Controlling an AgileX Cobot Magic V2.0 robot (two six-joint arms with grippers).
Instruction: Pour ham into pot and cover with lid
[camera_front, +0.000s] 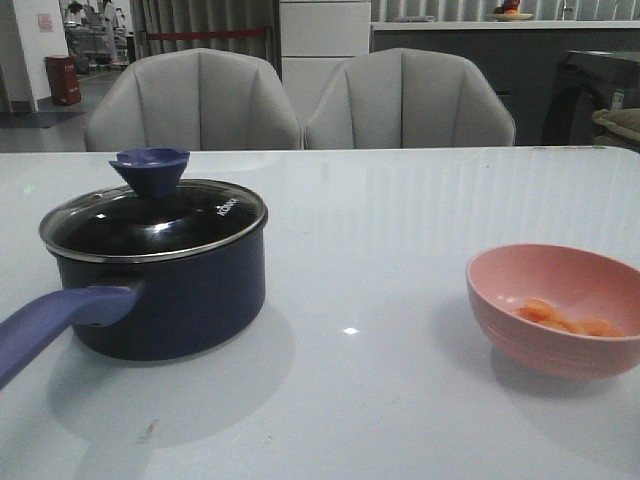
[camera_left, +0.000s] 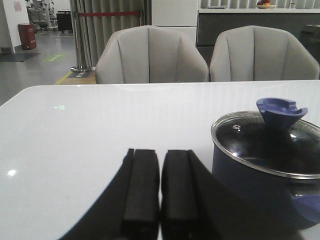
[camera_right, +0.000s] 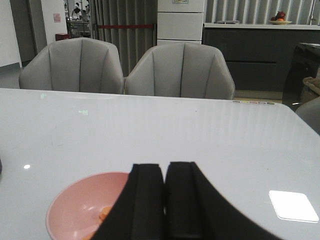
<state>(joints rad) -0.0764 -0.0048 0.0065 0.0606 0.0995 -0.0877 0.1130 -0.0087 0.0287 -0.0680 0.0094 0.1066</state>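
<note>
Both pincers show only in their own wrist views: our left gripper has its matte black, blocky fingers pressed together on nothing, and our right gripper is likewise closed and empty; their bases are cut off by the frame edge. Just beyond the left fingers sits the pot, a round dark navy saucepan, glossy, on the smooth white table; its long purple-blue handle points toward us and leftward, its end cut off. On it rests the lid, clear glass with a metal rim and a blue funnel-shaped knob; the pot's inside reads only as dark. Well apart to the right, a pink bowl holds the ham, small orange pieces; our right fingers hide part of that bowl.
</note>
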